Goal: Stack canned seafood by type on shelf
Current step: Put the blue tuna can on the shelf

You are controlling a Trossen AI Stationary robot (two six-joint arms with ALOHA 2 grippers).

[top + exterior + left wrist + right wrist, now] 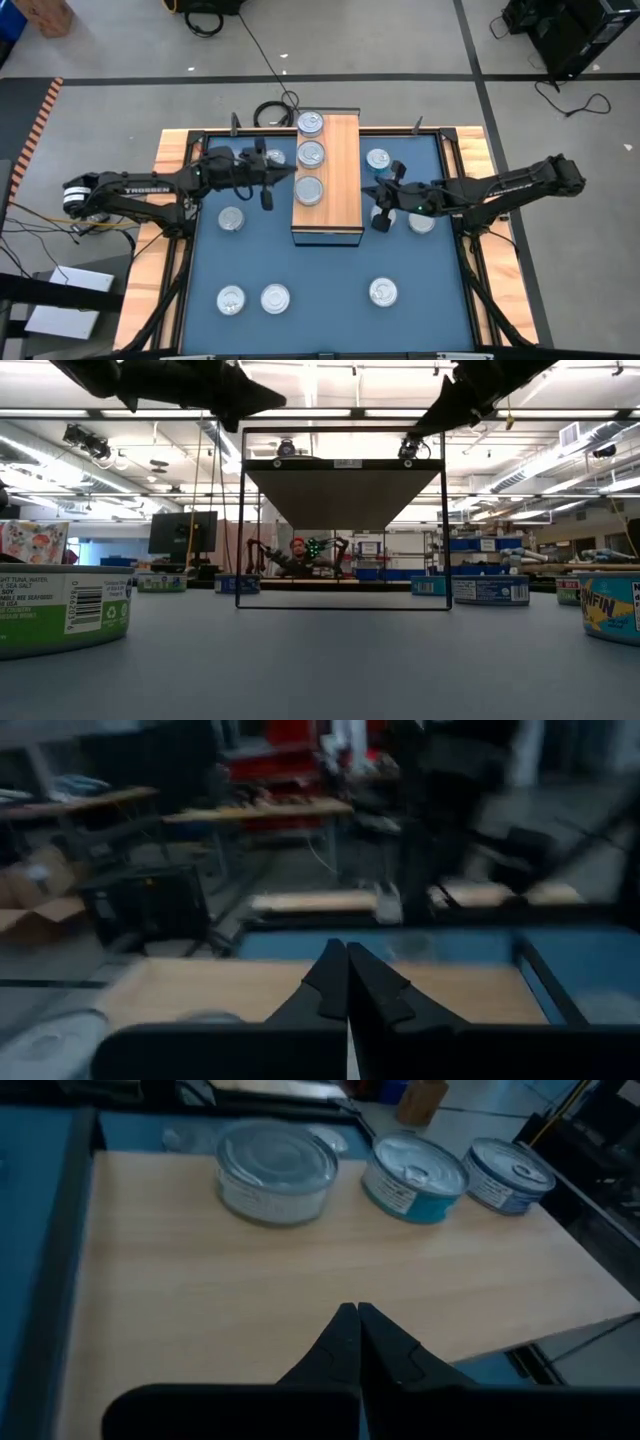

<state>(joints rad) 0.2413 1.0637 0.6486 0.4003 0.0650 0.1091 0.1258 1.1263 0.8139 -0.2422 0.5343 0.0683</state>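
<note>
Three flat round tins (310, 156) with shiny lids are sitting in a row on the wood-grain shelf (342, 190). Left gripper (284, 176) and right gripper (379, 191) are flanking it, fingers pressed together, holding nothing.

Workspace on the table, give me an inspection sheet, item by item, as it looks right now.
Surface: blue table mat in a light wooden frame.
Job's things: long wood-grain shelf block carries three flat round silver-lidded tins in a row; several more tins lie apart on the mat.
Clutter: nothing seen.
Hands: left hand shut, empty, at the shelf's left edge; right hand shut, empty, at its right edge.
Cables: black cable across the floor behind the table; coiled loop at the table's back edge.
Surroundings: grey floor, workshop benches, a person far behind.
</note>
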